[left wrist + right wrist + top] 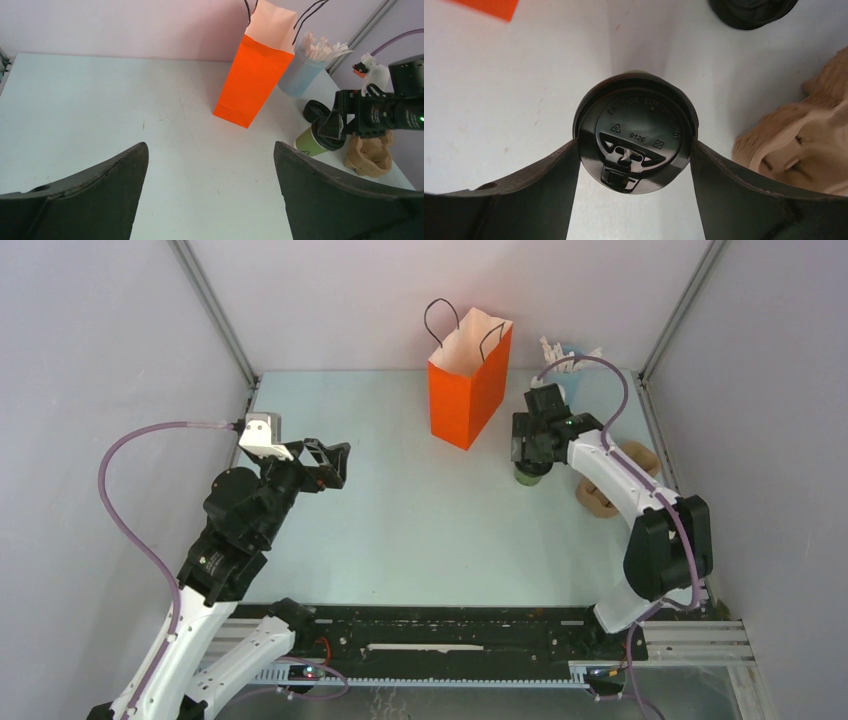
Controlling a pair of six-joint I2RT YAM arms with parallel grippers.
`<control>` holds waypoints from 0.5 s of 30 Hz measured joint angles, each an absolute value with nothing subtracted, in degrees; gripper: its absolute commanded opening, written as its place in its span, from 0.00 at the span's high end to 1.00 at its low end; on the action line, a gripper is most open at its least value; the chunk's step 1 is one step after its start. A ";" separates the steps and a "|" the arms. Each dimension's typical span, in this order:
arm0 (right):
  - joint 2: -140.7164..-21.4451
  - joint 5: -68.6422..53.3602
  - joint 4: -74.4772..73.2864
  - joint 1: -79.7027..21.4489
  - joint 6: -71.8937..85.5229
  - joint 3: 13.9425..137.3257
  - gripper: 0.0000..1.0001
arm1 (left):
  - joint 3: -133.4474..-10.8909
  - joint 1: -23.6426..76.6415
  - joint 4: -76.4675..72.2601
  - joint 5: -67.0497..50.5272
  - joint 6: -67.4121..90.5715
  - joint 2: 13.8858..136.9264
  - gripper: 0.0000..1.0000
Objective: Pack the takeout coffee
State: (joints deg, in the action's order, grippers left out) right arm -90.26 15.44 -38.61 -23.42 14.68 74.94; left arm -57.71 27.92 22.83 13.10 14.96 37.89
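The left end effector [333,464] hangs over the worktop's [400,530] left side, fingers wide apart and empty. Just right of the bag [468,395], the coffee [528,477] stands upright. The right end effector's [634,145] fingers flank its lid, but I cannot tell whether they clamp it.

Both the left arm [215,570] and the right arm [625,485] are built of smooth white shell links joined by bulky matte-black joint housings, and each carries a translucent pale purple cable [180,423] that loops clear of the links. The left gripper [338,462] is black with a white angular camera block [262,432] behind it, and its fingers [100,190] are broad, dull black wedges tapering to blunt rounded tips. The right gripper [530,462] is black too, with faint pale markings and a small green light [421,119] on its wrist.
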 measured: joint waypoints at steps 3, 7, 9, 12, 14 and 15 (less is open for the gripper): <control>-94.02 14.06 -37.65 -18.72 13.19 77.14 0.17 | -57.71 27.92 22.83 12.84 14.96 37.89 0.00; -97.78 12.93 -37.21 -16.51 11.90 80.27 0.16 | -57.71 27.92 22.83 12.60 14.96 37.95 0.00; -98.41 12.67 -37.15 -16.05 11.42 81.10 0.15 | -57.71 27.90 22.83 12.25 14.96 38.00 0.00; -98.48 11.88 -37.10 -15.53 10.94 81.32 0.12 | -57.71 27.90 22.81 11.75 14.98 38.13 0.00; -98.48 11.60 -37.12 -15.38 10.63 81.36 0.09 | -57.71 27.86 22.81 11.57 14.98 38.22 0.00; -98.52 11.46 -37.12 -15.25 10.50 81.38 0.07 | -57.71 27.86 22.81 11.42 14.98 38.26 0.00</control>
